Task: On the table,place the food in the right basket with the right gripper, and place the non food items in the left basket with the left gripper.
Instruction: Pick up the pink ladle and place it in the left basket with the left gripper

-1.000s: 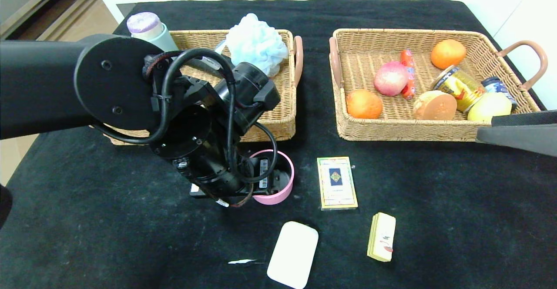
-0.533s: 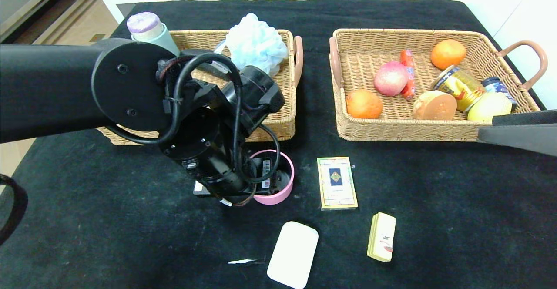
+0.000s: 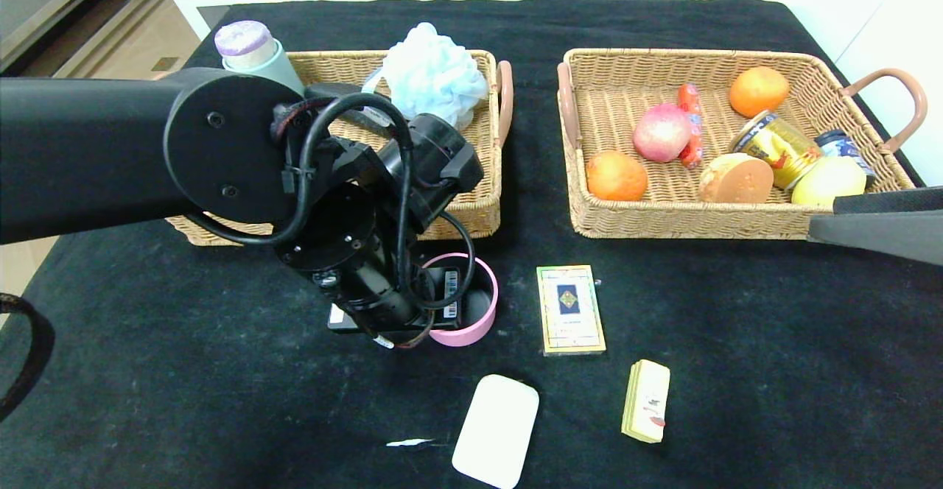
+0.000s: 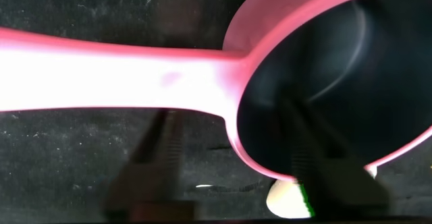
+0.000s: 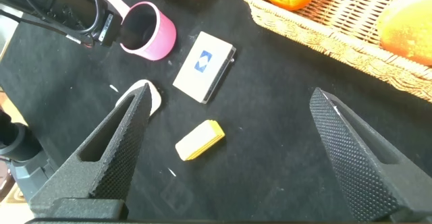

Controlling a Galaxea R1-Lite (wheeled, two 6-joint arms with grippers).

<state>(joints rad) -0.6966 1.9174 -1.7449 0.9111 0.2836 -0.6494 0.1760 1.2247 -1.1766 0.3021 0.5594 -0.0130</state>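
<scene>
The pink saucepan (image 3: 471,321) stands on the black table (image 3: 737,371) in front of the left basket (image 3: 471,205). My left gripper (image 4: 229,126) is down on it, open. One finger is inside the dark bowl and the other outside, with the rim between them beside the handle (image 4: 101,69). The card box (image 3: 570,310), white bar (image 3: 496,430) and yellow block (image 3: 647,400) lie on the cloth nearby. The peach (image 3: 661,132) and the bumpy orange fruit (image 3: 616,175) lie in the right basket (image 3: 663,222). My right gripper (image 5: 231,94) hangs open above the yellow block (image 5: 199,141).
A blue bath pouf (image 3: 433,73) and a purple-capped bottle (image 3: 247,43) are at the left basket. The right basket also holds an orange (image 3: 759,90), a gold can (image 3: 777,146), a sausage (image 3: 689,122) and other produce. A white scrap (image 3: 409,442) lies near the front.
My left arm has shifted a little to the right and settled lower over the saucepan. The right arm and the loose items have not moved.
</scene>
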